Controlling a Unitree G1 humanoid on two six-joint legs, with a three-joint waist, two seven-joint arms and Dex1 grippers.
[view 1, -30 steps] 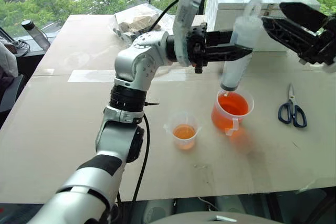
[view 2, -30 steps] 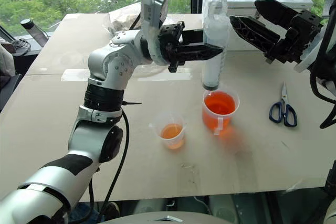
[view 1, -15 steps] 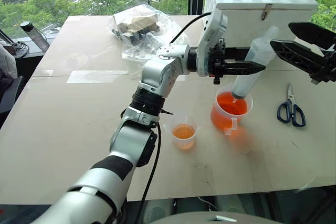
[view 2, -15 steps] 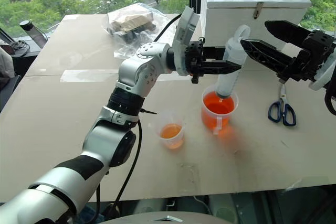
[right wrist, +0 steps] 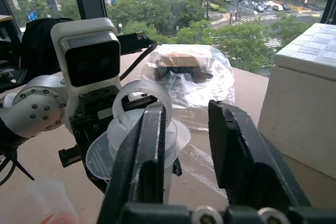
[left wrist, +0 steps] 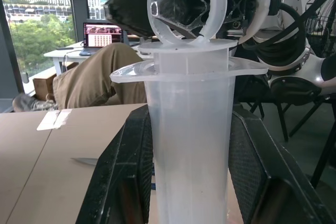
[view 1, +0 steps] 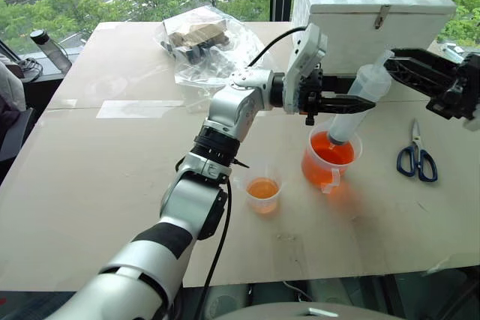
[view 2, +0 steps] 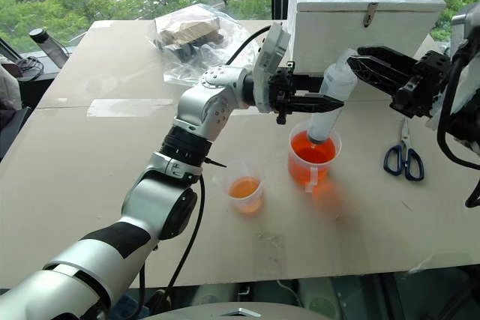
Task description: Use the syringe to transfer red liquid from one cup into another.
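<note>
The syringe (view 1: 351,114) leans over the beaker (view 1: 321,170), its tip down in the red liquid (view 1: 335,153). My left gripper (view 1: 346,100) is shut on the barrel (left wrist: 189,129) from the left. My right gripper (view 1: 395,59) reaches in from the right, its jaws still apart at the plunger ring (right wrist: 139,95) at the syringe's top. One of its fingers (right wrist: 152,145) lies across the ring, and a dark fingertip shows through the ring (left wrist: 186,3) in the left wrist view. The small cup (view 1: 262,189), holding a little orange liquid, stands to the left of the beaker.
Blue-handled scissors (view 1: 417,157) lie to the right of the beaker. A white box (view 1: 371,5) stands at the back right, and a clear plastic bag (view 1: 199,39) with items lies at the back. A person (left wrist: 100,77) sits beyond the table.
My right gripper's jaws have gone from wide open to partly open at the plunger ring. My left gripper has lowered and tilted the syringe, so its tip has gone from above the beaker into the liquid.
</note>
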